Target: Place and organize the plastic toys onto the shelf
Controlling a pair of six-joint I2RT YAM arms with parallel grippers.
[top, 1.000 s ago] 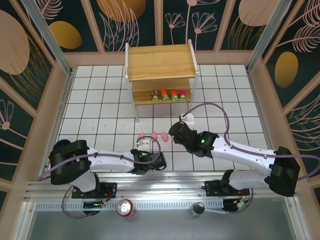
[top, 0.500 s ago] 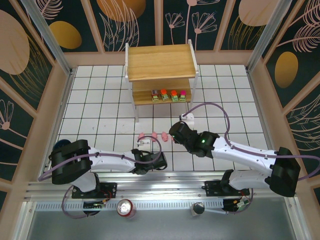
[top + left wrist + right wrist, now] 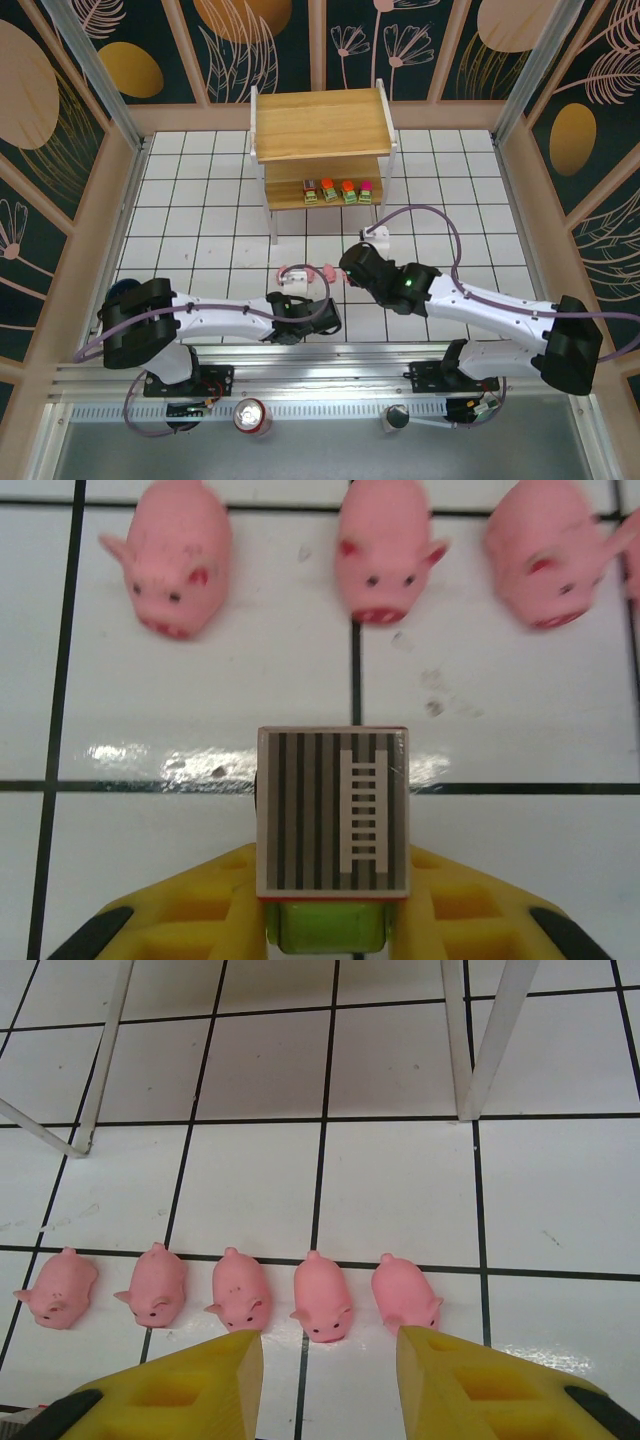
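Left gripper [image 3: 328, 910] clenched on grey-topped block [image 3: 333, 810], yellow fingers pinching its green base from both sides. Lift straight up and keep block level. Clear pink pigs [image 3: 385, 550] just ahead of the fingertips before swinging toward shelf [image 3: 320, 125], well ahead. Block: square, dark grey stripes with pale ladder mark on top, lime green below. Best set beside four blocks [image 3: 338, 190] on lower board. Right gripper [image 3: 325, 1370] parted, empty, hovering just behind the pig row.

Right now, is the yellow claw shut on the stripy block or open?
Shut. The left gripper has its yellow fingers pressed against both sides of the grey-striped block, with no gap showing.
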